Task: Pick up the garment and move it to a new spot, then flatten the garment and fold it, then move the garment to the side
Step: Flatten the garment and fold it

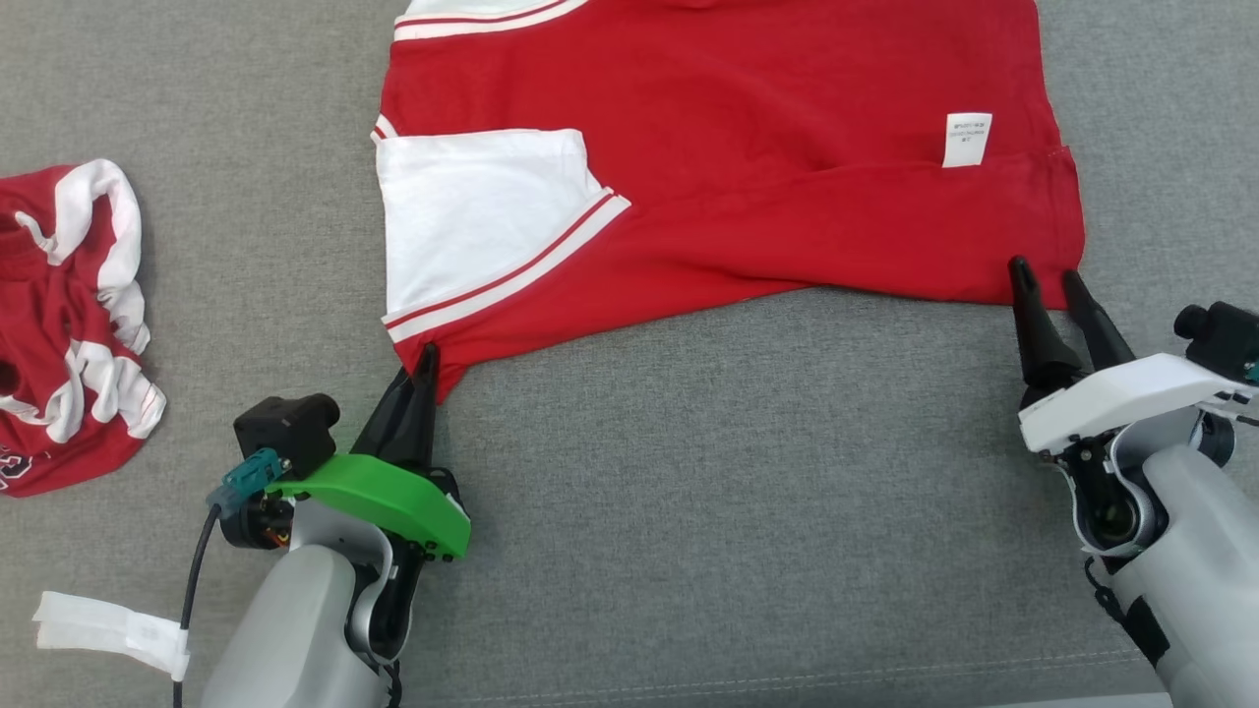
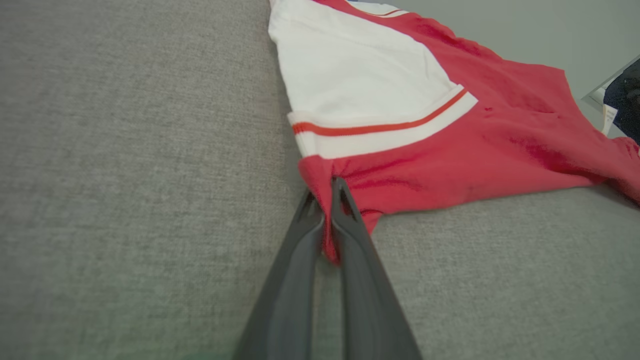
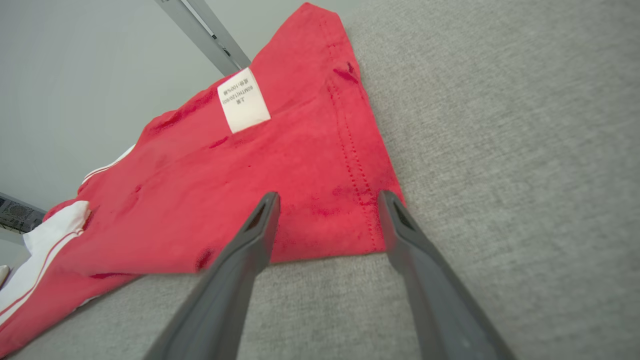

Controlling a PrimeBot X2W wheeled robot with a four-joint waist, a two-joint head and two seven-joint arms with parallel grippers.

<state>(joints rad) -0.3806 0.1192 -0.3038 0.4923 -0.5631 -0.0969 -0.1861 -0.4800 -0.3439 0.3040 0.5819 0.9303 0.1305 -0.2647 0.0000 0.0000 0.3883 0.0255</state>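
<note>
The garment [image 1: 748, 187] is a red shirt with white, red-striped sleeves, spread on the grey surface at the top middle of the head view. My left gripper [image 1: 427, 356] is shut on the garment's near left corner; in the left wrist view red cloth [image 2: 330, 245] is pinched between the two dark fingers of the left gripper [image 2: 325, 187]. My right gripper [image 1: 1045, 273] stands open at the garment's near right corner. In the right wrist view the right gripper [image 3: 327, 200] has its fingers straddling the stitched hem corner [image 3: 360, 210], with a white label [image 3: 244, 100] beyond.
A second red and white garment [image 1: 69, 324] lies crumpled at the far left. A strip of white tape [image 1: 108, 629] lies at the lower left. The grey fabric surface [image 1: 738, 492] stretches wide between my two arms.
</note>
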